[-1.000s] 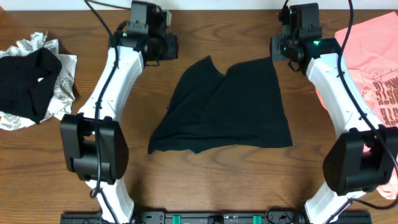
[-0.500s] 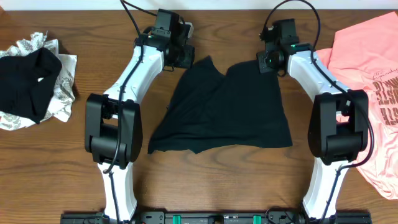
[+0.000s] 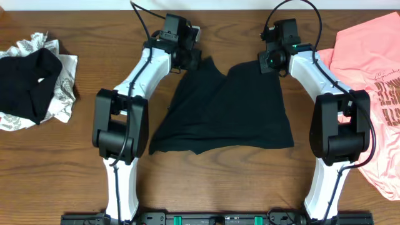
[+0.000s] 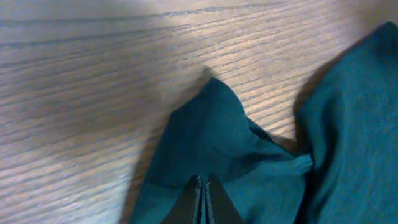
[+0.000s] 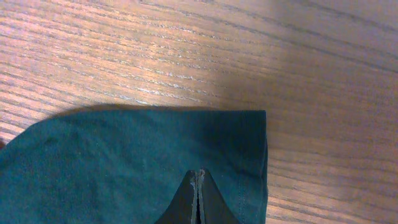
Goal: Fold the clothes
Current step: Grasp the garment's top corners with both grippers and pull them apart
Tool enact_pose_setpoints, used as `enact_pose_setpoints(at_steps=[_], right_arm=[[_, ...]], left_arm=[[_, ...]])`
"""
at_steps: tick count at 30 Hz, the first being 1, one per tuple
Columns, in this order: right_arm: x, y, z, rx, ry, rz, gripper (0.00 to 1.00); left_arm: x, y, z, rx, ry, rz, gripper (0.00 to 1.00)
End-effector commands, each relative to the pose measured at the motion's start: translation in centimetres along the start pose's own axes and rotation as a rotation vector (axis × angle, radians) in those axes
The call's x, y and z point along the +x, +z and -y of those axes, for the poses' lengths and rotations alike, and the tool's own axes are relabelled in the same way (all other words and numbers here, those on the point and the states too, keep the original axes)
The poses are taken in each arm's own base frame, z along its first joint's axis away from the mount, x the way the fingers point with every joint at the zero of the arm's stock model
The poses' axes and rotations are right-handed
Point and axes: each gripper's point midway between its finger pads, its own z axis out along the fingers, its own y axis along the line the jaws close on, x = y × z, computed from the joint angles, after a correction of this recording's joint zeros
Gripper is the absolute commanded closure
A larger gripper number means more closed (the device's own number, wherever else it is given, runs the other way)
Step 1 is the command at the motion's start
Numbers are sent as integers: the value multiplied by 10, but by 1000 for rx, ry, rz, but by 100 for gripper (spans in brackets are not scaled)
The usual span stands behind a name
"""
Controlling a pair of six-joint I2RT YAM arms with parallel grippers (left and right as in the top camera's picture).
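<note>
The left tool (image 4: 201, 186) and right tool (image 5: 198, 180) are each pressed together over a top corner of the black shirt (image 3: 231, 106); whether cloth is caught, I cannot tell. The shirt lies unfolded on the table (image 3: 206, 181). The pink tee (image 3: 369, 62) and the heap (image 3: 31, 81), outside each tool, look untouched, so folding has barely begun.

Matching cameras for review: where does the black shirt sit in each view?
Overhead: black shirt spread flat at mid-frame.
Left wrist: lower right, pointed corner ahead of the shut left gripper.
Right wrist: lower half, squared corner beside the shut right gripper.
Shared landmark: wooden table beyond the shirt's far edge.
</note>
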Motion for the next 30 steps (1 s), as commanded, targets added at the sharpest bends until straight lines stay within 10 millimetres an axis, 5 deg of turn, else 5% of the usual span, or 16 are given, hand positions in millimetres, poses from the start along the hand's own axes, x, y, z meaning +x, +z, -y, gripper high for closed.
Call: enact_pose_setpoints(at_steps=[1,16,30], right_arm=[[6,9,-3,-14,-13,-21,99],[39,46,-4,-29,-3,-118,99],[41,47,-4,-29,-2,-127,99]], left_arm=[[1,7,3,26,10,-6,94],[14,24,0,23,30,-43,94],[43,40,-19,-53,26,-145,94]])
